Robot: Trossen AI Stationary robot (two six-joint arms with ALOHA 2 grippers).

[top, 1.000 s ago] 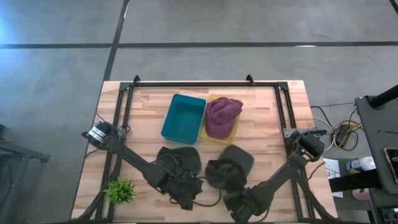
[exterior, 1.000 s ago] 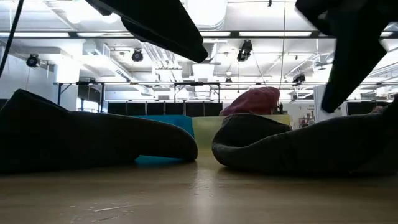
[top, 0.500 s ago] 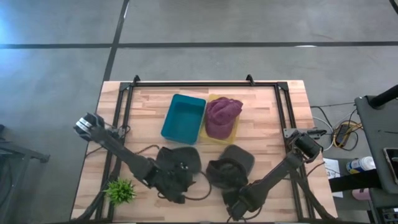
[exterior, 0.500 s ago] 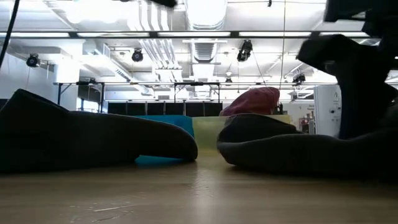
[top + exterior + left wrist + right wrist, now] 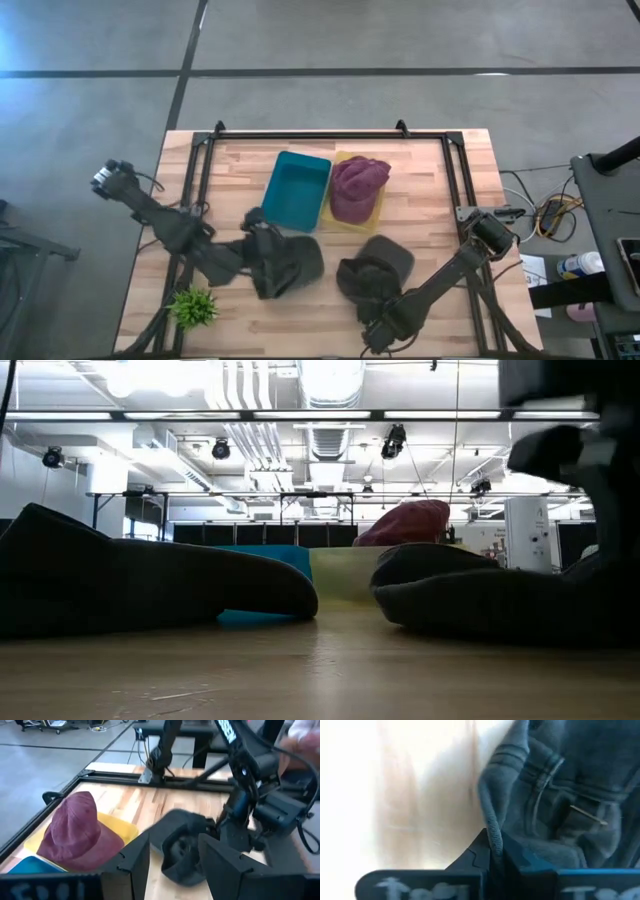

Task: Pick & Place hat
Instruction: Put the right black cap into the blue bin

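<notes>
Two end effectors are at work on a pale wooden tabletop [image 5: 430, 200] of joined planks, framed by black rails. We see the right end effector [image 5: 492, 851] pinched shut on the rolled edge of a dark hat [image 5: 375, 270], a soft, ribbed fabric with visible seams and a stitched band; its fingers [image 5: 520, 857] meet over the rim. From above, that hat lies near the front of the tabletop, right of centre, with the right arm bent over it.

The left end effector [image 5: 170, 855] has its angular dark fingers [image 5: 132, 857] standing apart with nothing between them. It sits above a second dark hat [image 5: 285, 262], a limp, flattened shape just in front of the teal bin [image 5: 296, 188].

The teal bin is a rectangular open box. Touching its right side is a yellow tray [image 5: 372, 213] carrying a maroon hat [image 5: 358, 185] with a rounded, crumpled crown.

A small green plant [image 5: 194, 307] with spiky leaves stands at the front left corner. We can read no writing anywhere.
</notes>
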